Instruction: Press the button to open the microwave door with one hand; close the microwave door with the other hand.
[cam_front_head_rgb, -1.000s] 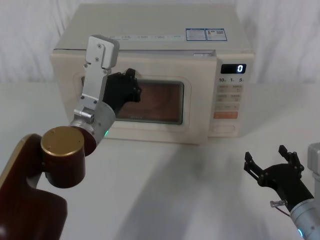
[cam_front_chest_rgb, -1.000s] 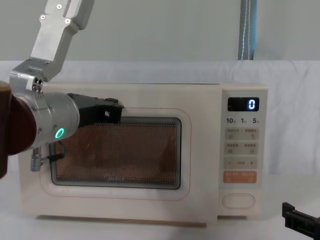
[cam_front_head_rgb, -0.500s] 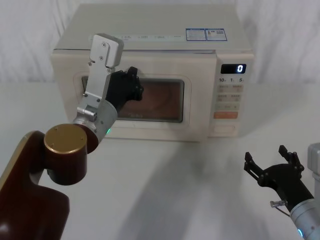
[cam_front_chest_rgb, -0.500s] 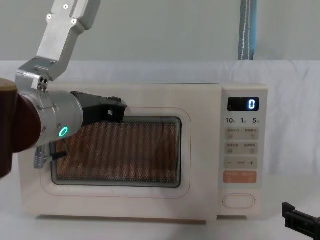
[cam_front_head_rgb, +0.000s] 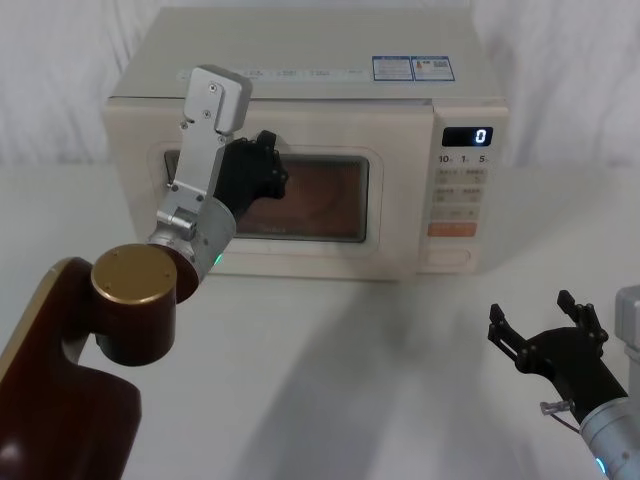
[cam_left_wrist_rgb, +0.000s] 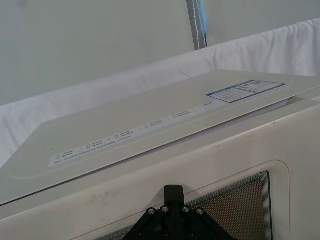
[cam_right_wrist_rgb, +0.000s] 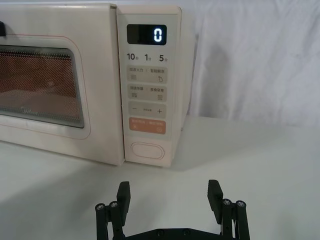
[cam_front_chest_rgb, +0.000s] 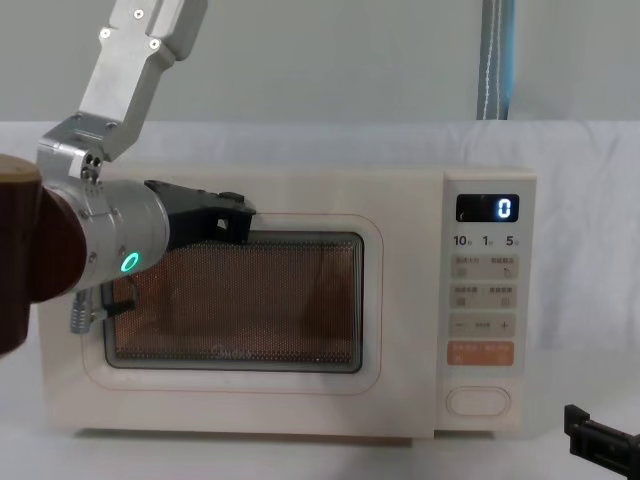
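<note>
White cloth covers the table (cam_front_head_rgb: 400, 350) and backdrop around the cream boxy microwave (cam_front_head_rgb: 300, 60), whose large cream door with the dark glass window (cam_front_head_rgb: 320, 200) is still slightly ajar, the wide cream oval button (cam_right_wrist_rgb: 147, 150) low on the control panel beside it. Against the door near the middle of the window's top edge rests the black left gripper (cam_front_head_rgb: 258, 170); whether its fingers are spread I cannot tell. Ahead of the right gripper (cam_right_wrist_rgb: 170, 197), whose black fingers (cam_right_wrist_rgb: 123, 192) are spread wide above the table, stands the button, well apart.

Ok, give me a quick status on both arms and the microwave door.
Left gripper against the microwave door, near the middle of the window's top edge. Door looks nearly shut, still slightly ajar. Right gripper low over the table, jaws open, short of the button. Nothing between.
</note>
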